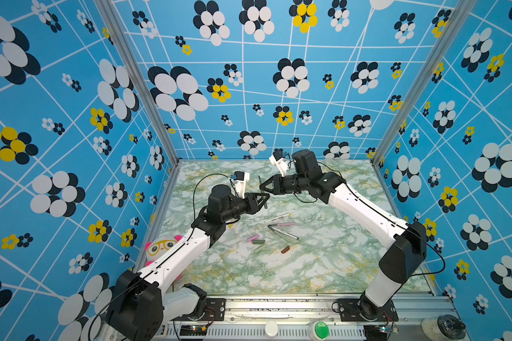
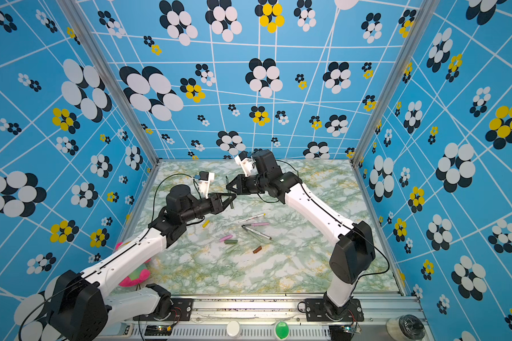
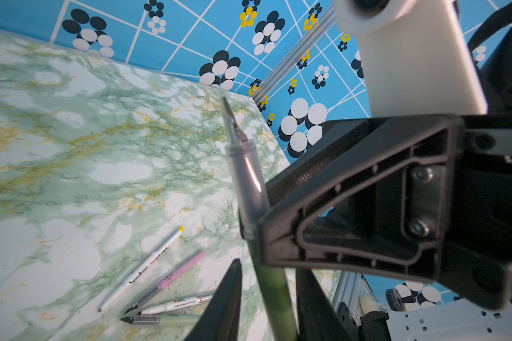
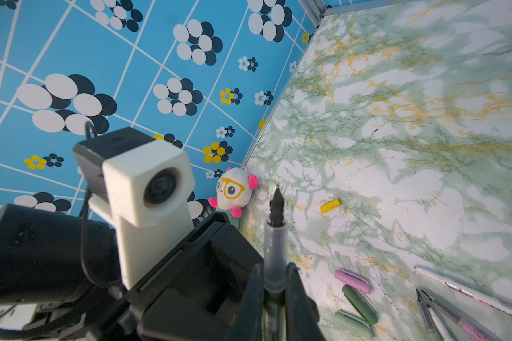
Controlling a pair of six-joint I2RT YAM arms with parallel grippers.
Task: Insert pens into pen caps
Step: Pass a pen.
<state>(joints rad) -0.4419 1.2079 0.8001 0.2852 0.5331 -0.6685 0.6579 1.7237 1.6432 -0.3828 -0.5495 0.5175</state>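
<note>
Rail (image 1: 278, 307), nearest the lens, bears both arms.

Top views: in both, the arms meet above the far half of the table (image 1: 322, 265). The green pen (image 1: 260, 180) is held there clear of the table. The right gripper (image 1: 261, 186) is closed on it near the nib end, and the left gripper (image 1: 266, 197) sits at the barrel just below. Loose pens (image 1: 280, 225) lie fanned near mid-table. Closer to the rail, the pink cap (image 1: 253, 237), green cap (image 1: 258, 241) and pale cap (image 1: 259, 248) lie bunched, with the brown cap (image 1: 285, 249) near them. The yellow cap (image 2: 205, 223) lies apart, by the left arm. A toy (image 1: 160, 248) rests at the left wall.

Left wrist view: the left fingers (image 3: 228, 295) flank the green barrel, a sliver of table showing on each side; whether they grip cannot be told. The right gripper (image 3: 263, 215) pinches the clear section. On the table lie the yellow-end pen (image 3: 142, 268), pink pen (image 3: 172, 277), white pen (image 3: 178, 304) and pale pen (image 3: 172, 320), nibs together.

Right wrist view: the right fingers (image 4: 254, 295) press on the green pen (image 4: 275, 245), nib projecting beyond them. The yellow cap (image 4: 330, 205) lies alone; the pink cap (image 4: 352, 281), green cap (image 4: 359, 304) and pale cap (image 4: 353, 324) lie side by side.
</note>
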